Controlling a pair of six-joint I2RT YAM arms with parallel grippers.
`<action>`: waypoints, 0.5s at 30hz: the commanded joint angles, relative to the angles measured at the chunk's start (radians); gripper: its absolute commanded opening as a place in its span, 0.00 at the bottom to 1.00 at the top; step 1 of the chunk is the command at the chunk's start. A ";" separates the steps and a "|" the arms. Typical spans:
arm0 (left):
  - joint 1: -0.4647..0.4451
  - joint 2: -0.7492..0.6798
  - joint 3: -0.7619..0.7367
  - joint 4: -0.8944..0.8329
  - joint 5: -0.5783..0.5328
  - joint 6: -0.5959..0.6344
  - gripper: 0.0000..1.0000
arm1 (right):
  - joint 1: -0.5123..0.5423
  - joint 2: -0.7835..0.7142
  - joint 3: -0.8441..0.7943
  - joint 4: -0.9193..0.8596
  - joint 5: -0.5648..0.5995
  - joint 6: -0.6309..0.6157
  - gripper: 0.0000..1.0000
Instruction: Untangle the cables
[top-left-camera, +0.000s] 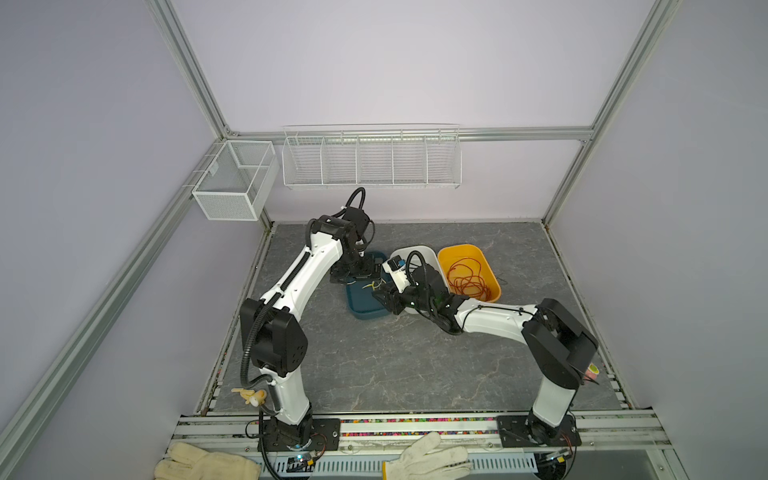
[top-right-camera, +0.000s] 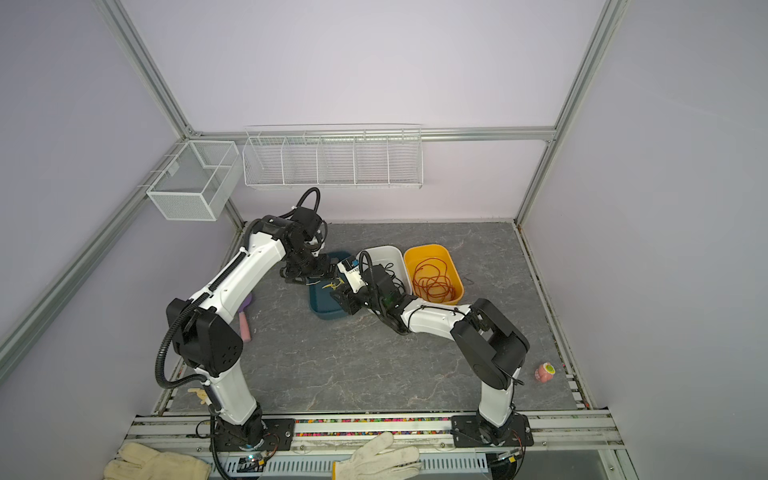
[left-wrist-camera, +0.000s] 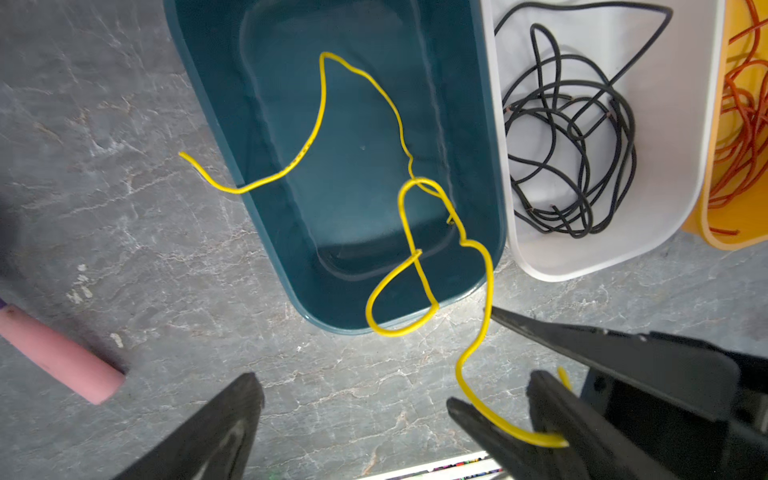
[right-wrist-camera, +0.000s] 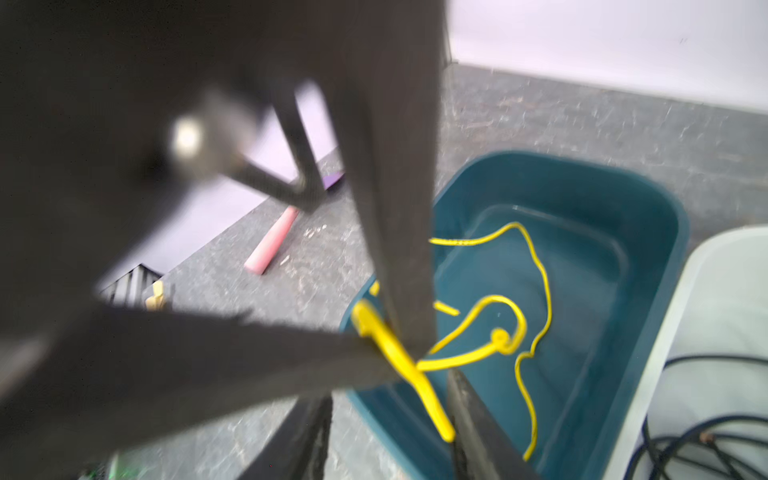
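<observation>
A yellow cable (left-wrist-camera: 320, 120) lies looped and knotted in the teal bin (left-wrist-camera: 216, 104) and trails over its rim onto the table. In the right wrist view its knot (right-wrist-camera: 500, 336) shows. My left gripper (left-wrist-camera: 351, 390) stands wide open above the bin, and the cable curls round one of its fingertips (left-wrist-camera: 469, 415). My right gripper (right-wrist-camera: 390, 386) is right beside it, jaws apart, the cable's end (right-wrist-camera: 436, 415) against one finger (right-wrist-camera: 473, 415). Black cables (left-wrist-camera: 573, 137) fill the white bin (top-left-camera: 419, 251). Red cables (top-left-camera: 469, 278) fill the yellow bin (top-left-camera: 461, 249). Both top views show the grippers (top-left-camera: 376, 286) meeting over the teal bin (top-right-camera: 326, 313).
A pink-handled brush (top-right-camera: 245, 324) lies left of the bins on the grey table. A small pink object (top-right-camera: 544, 372) sits near the right edge. Two white gloves (top-left-camera: 424, 457) lie on the front rail. Wire baskets (top-left-camera: 370, 160) hang on the back wall.
</observation>
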 joint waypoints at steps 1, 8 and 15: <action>0.008 -0.041 -0.039 -0.007 0.094 -0.022 0.99 | 0.018 0.004 -0.015 0.183 0.050 -0.087 0.43; 0.046 -0.065 -0.073 0.038 0.275 -0.074 0.99 | 0.079 0.032 0.018 0.177 0.148 -0.236 0.30; 0.134 -0.099 -0.102 0.099 0.392 -0.138 0.99 | 0.102 0.053 0.004 0.195 0.153 -0.256 0.16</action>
